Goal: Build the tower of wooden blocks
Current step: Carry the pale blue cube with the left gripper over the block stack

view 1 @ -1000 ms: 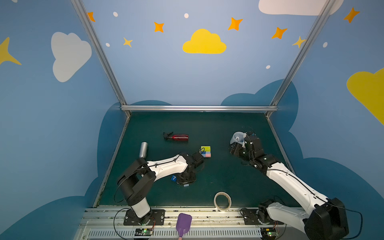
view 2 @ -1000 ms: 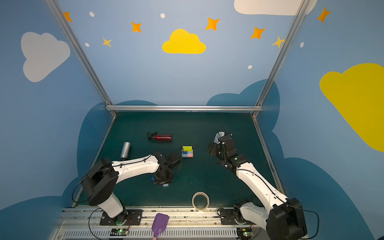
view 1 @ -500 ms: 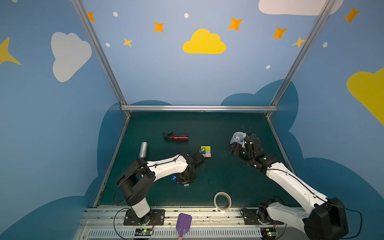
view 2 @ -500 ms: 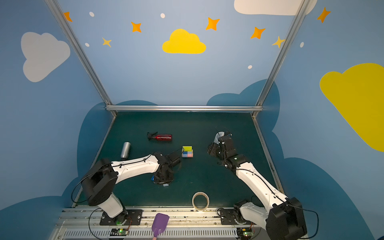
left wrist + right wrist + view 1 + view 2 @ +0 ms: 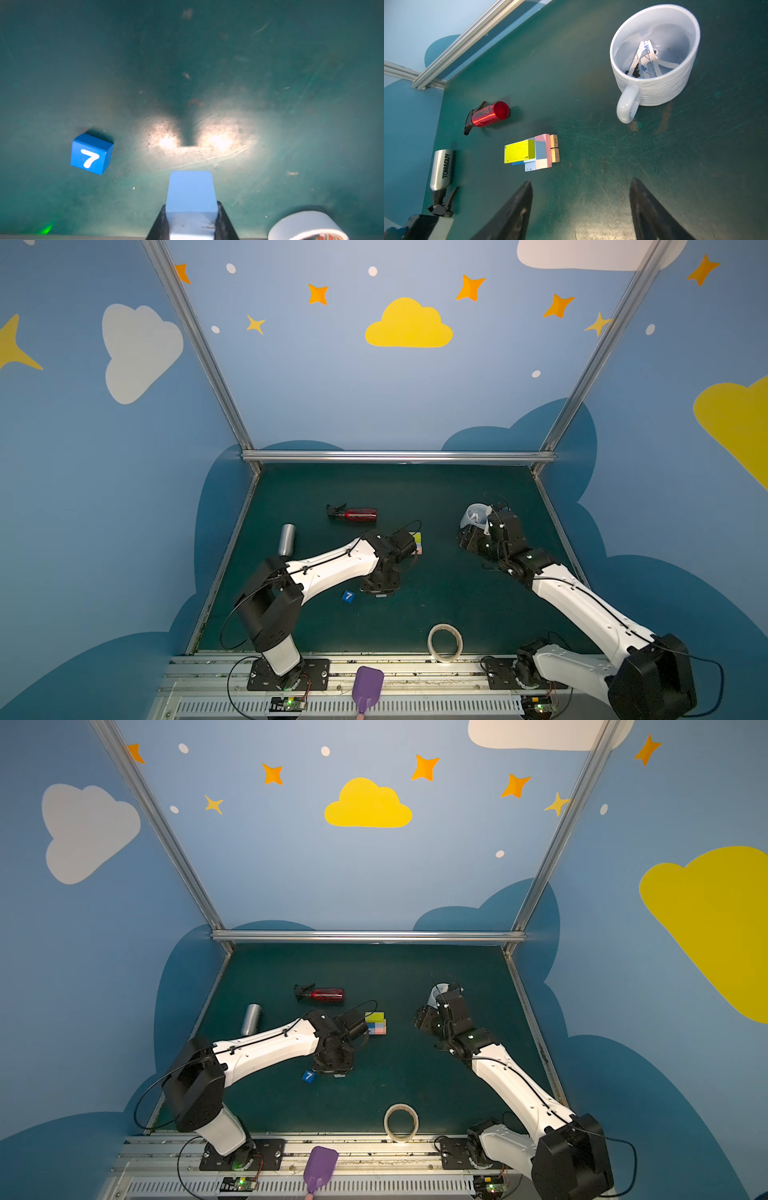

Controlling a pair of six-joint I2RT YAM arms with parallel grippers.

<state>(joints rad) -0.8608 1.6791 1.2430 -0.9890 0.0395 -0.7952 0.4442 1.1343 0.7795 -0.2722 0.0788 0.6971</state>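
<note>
My left gripper [image 5: 191, 207] is shut on a light-blue block [image 5: 191, 191], just above the green mat; in both top views it [image 5: 380, 589] [image 5: 338, 1069] points down at mid-table. Beside it on the mat lies a dark blue cube with a white "7" [image 5: 91, 154] [image 5: 348, 596] [image 5: 308, 1076]. The wood block tower [image 5: 533, 152] [image 5: 375, 1022] is a low cluster: a yellow-green flat block on top, with light-blue, pink and orange blocks beside and under it. The left wrist partly hides it [image 5: 417, 542]. My right gripper [image 5: 581, 185] [image 5: 469, 537] hangs open and empty, right of the cluster.
A red bottle [image 5: 353, 514] lies behind the cluster and a silver bottle [image 5: 286, 539] at the left. A white mug [image 5: 654, 54] [image 5: 473, 516] stands by the right gripper. A tape roll [image 5: 445, 642] [image 5: 307, 226] stands near the front edge, and a purple tool [image 5: 366, 686] lies on the rail.
The left gripper has shifted slightly toward the block cluster with the light-blue block in it. The right arm has not moved.
</note>
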